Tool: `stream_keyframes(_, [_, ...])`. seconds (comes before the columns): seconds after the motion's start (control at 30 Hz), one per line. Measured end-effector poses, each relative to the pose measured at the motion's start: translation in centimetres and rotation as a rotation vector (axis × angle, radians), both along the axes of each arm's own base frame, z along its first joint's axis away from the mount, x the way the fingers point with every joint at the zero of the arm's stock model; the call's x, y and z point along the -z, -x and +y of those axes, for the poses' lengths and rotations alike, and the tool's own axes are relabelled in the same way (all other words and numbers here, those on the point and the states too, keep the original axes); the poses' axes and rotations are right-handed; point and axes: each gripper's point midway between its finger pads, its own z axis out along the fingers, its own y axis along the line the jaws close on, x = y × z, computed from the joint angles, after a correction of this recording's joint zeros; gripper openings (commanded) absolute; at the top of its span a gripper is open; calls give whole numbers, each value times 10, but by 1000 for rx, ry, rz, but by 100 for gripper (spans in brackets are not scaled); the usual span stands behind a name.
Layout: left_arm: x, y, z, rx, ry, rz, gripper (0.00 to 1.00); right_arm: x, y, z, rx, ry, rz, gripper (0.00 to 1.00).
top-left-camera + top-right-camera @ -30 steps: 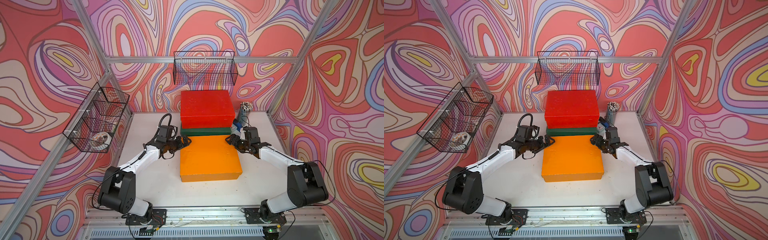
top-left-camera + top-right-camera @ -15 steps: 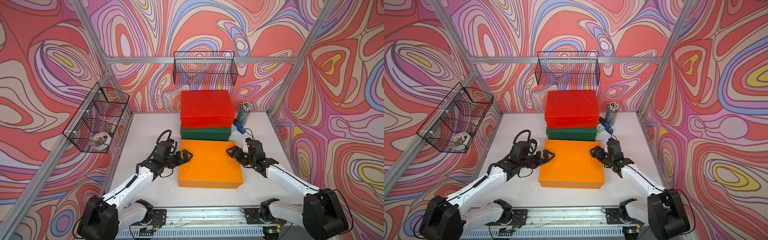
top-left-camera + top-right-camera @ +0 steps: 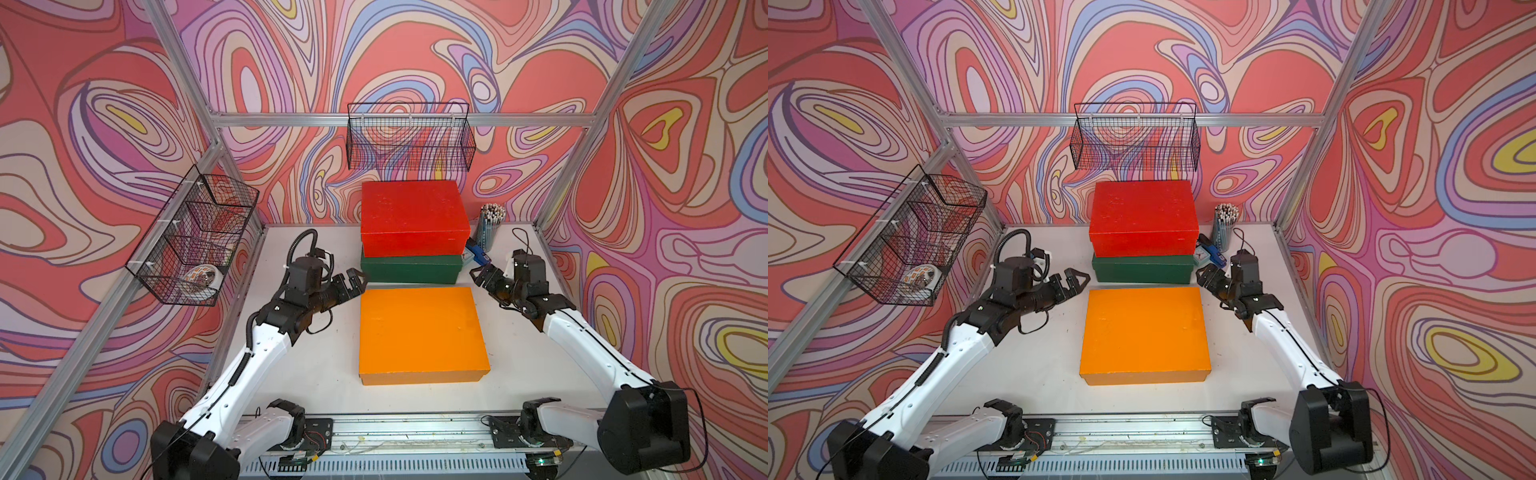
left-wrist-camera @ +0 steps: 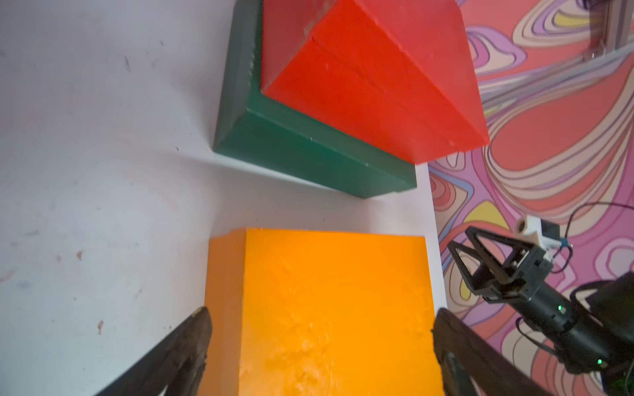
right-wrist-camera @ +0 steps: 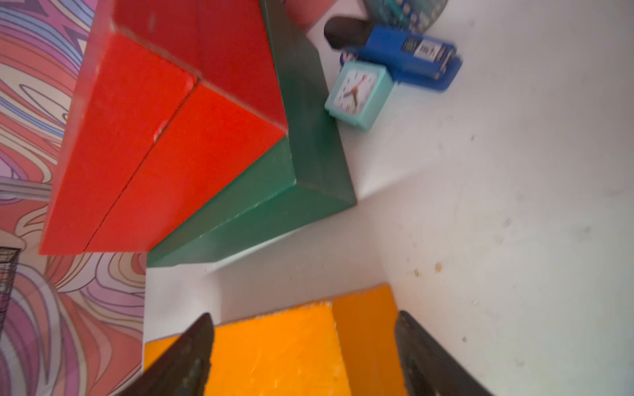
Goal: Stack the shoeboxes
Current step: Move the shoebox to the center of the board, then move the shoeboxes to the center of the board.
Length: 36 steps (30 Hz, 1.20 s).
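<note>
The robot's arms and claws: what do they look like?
Both the left arm and right arm have white shells with black joints. The left gripper and right gripper are black, with triangular open-framed fingers. A black cable loops over the left wrist.

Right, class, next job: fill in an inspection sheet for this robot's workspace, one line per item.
Surface: white table, lightly scuffed and speckled.
Job's things: red box sits on green box at the back; orange box lies alone in front, apart from them.
Clutter: cup of pencils, blue stapler and small clock beside the green box.
Grippers: left gripper and right gripper both open, empty, flanking the orange box's far corners.
Cables: black cable loops above each wrist, clear of the boxes.
Surroundings: wire basket on the back wall; side basket holding a roll of tape; swirly patterned walls.
</note>
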Motion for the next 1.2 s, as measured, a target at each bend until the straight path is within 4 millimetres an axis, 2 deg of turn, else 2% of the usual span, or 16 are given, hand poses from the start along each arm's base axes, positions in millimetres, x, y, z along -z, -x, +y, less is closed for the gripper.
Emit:
stream_keyframes(0.03, [0,-15,7,-24,14,8,97,0,-10,-5,12,-4,2,55])
stream_keyframes(0.1, [9,-50,22,-78,49,42,81,4,-34,-12,29,-20,14,44])
stream_keyframes(0.17, [29,-85,33,-115,99,95,58,14,-59,-15,36,-39,31,42])
stream_keyframes(0.2, [42,-102,36,-124,128,128,49,20,-72,-16,36,-49,42,43])
stream_keyframes(0.23, [56,-117,38,-129,151,159,44,27,-81,-17,36,-56,55,44])
stream_keyframes(0.33, [96,-156,31,-111,211,249,43,50,-103,-16,32,-78,95,44])
stream_keyframes(0.4, [115,-174,25,-94,234,286,47,63,-116,-14,25,-91,115,44])
stream_keyframes(0.47, [125,-184,21,-86,246,303,52,73,-127,-12,15,-104,132,44])
stream_keyframes(0.53, [126,-194,19,-82,260,304,52,80,-139,-8,1,-121,138,43])
stream_keyframes(0.67, [111,-216,12,-58,307,260,52,93,-157,0,-29,-168,140,42])
stream_keyframes(0.73, [110,-222,10,-50,324,250,52,99,-162,5,-43,-192,141,41])
stream_keyframes(0.87, [120,-221,1,-37,333,274,54,105,-163,11,-62,-232,148,41])
stream_keyframes(1.03, [123,-220,-4,-31,334,266,54,109,-162,10,-58,-246,132,41])
stream_keyframes(1.2, [124,-219,-8,-32,349,230,51,123,-150,12,-52,-255,155,40])
